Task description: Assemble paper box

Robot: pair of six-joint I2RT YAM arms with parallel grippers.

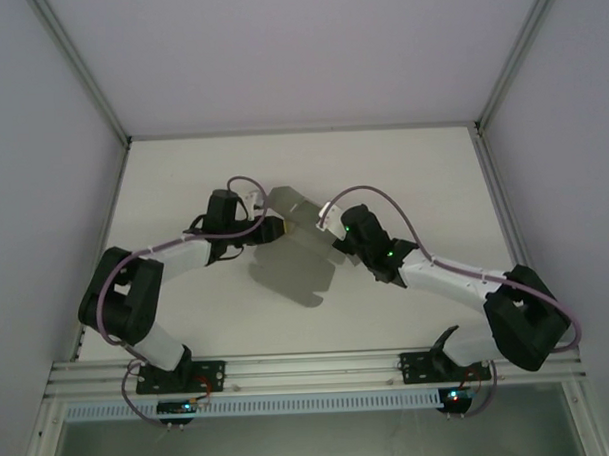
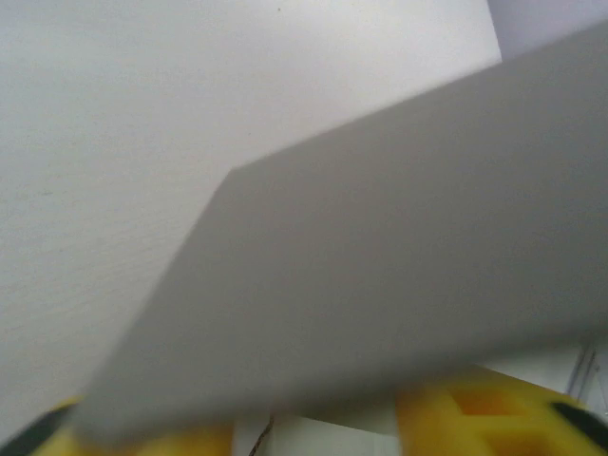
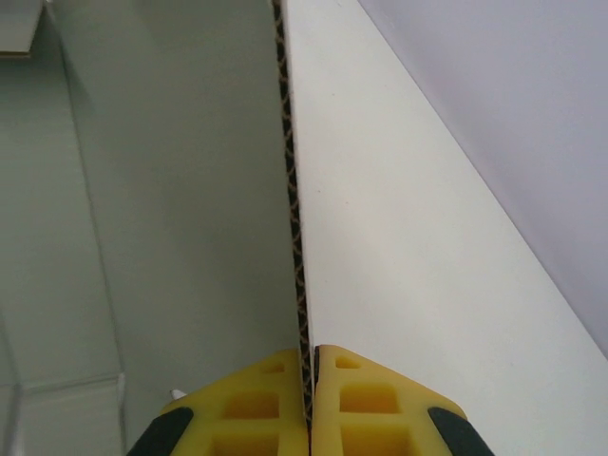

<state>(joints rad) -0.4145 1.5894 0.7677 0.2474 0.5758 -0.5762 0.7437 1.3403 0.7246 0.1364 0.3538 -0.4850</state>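
Two-armed folding of paper box (image 1: 296, 220) under way; right gripper (image 3: 311, 359) clamped on its edge; left gripper (image 1: 271, 229) alongside, hold unclear; next needs firm pinch.

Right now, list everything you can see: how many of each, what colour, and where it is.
paper box: one, grey cardboard, held up over the middle of the table between the two grippers
table: one, white, under everything
walls: three, pale grey, to the left, far side and right of the table
rail: one, silver, along the near edge, carrying both arm bases
left arm: one, black and white, reaching in from the near left
right arm: one, black and white, reaching in from the near right
left gripper: one, yellow fingers, at the paper box's left side; grip unclear
right gripper: one, yellow fingers, shut on the paper box's edge
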